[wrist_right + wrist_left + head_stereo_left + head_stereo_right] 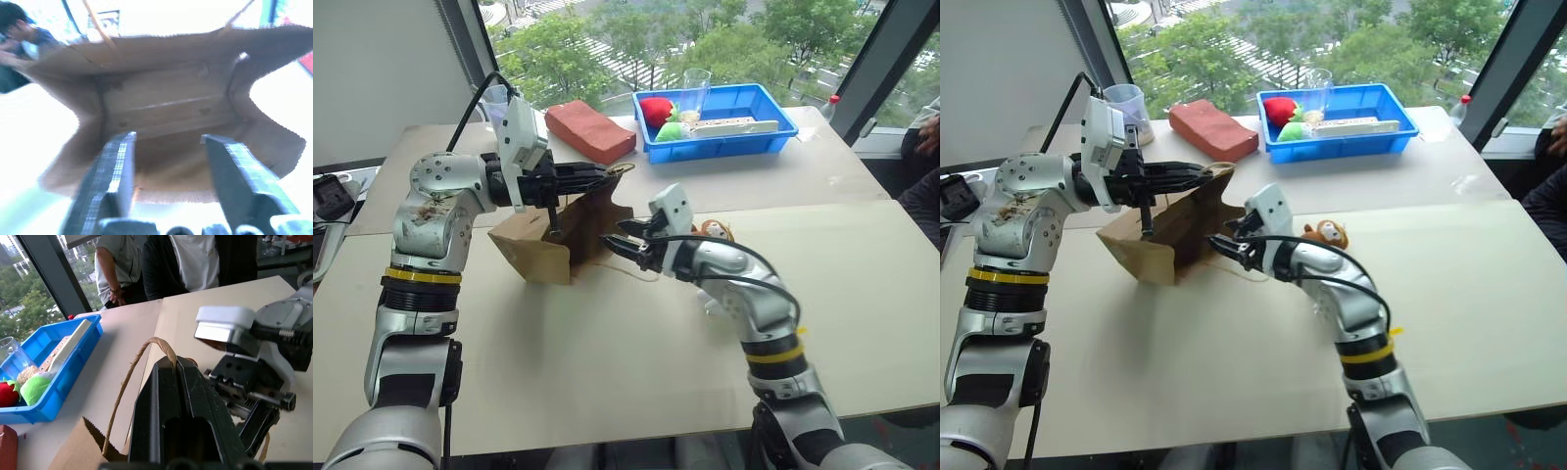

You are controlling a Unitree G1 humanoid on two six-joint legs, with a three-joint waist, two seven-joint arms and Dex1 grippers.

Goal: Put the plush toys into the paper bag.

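Note:
The brown paper bag [556,235] lies tipped on the table, its mouth turned toward my right arm. My left gripper [599,174] is shut on one of its cord handles [142,357] and holds the top edge up. My right gripper [619,245] is open just in front of the mouth, nothing between its fingers [117,166]. The bag's inside [161,112] looks empty. The orange-brown monkey plush [1325,233] sits on the table just behind my right forearm. A small white shape [712,302] shows under that forearm; I cannot tell whether it is the other plush toy.
At the back stands a blue tray [773,130] with red and green soft fruit, a clear cup and a white strip. Left of it lies a reddish-brown block [589,129], and a plastic cup [1126,103] stands further left. People [186,259] stand at the table's right end.

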